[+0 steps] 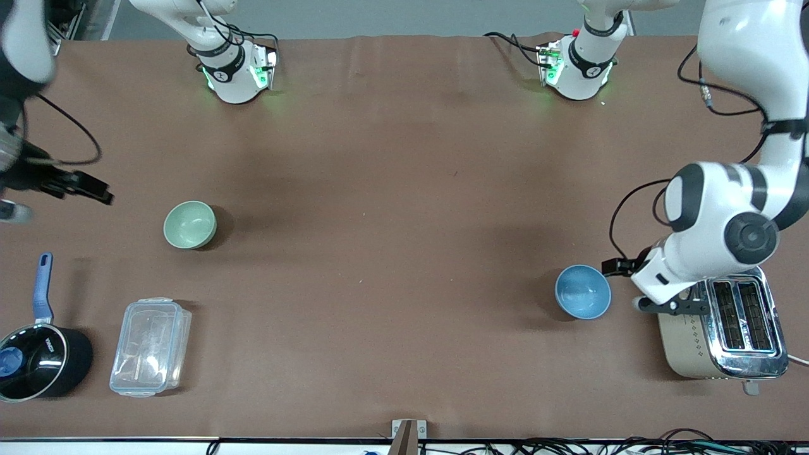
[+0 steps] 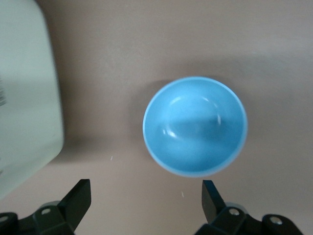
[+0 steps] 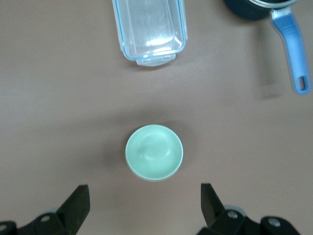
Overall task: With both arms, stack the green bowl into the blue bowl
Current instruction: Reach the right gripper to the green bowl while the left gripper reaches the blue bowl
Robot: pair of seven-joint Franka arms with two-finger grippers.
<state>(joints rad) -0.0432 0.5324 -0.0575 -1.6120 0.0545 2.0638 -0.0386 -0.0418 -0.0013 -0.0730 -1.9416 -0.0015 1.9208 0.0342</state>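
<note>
Front view: you are seeing left gripper (image 1: 673,308) hovering spread by blue bowl (image 1: 583,291); right gripper (image 3: 145,205), fingers apart, hanging above green bowl (image 3: 154,152).

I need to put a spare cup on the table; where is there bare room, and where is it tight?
The widest bare patch is the tabletop between the green bowl and the blue bowl. It is crowded at the right arm's end, by the saucepan and clear container, and around the toaster, where the left gripper hangs.
</note>
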